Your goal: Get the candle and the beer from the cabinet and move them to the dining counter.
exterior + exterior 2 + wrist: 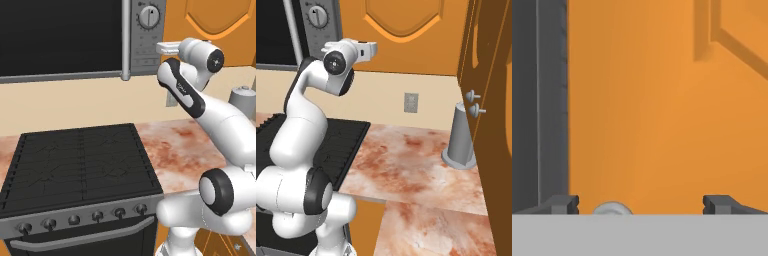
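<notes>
Before cabinet, open pincer, unlabelled.

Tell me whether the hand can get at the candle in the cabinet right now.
Probably not yet. The cabinet door looks closed, with the open hand right up against its panel near a small round knob. No candle is visible.

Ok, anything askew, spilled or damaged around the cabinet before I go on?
Nothing stands out. The cabinet door is shut and looks intact, the grey canister stands upright on the marbled counter, and the open end effector faces the door.
</notes>
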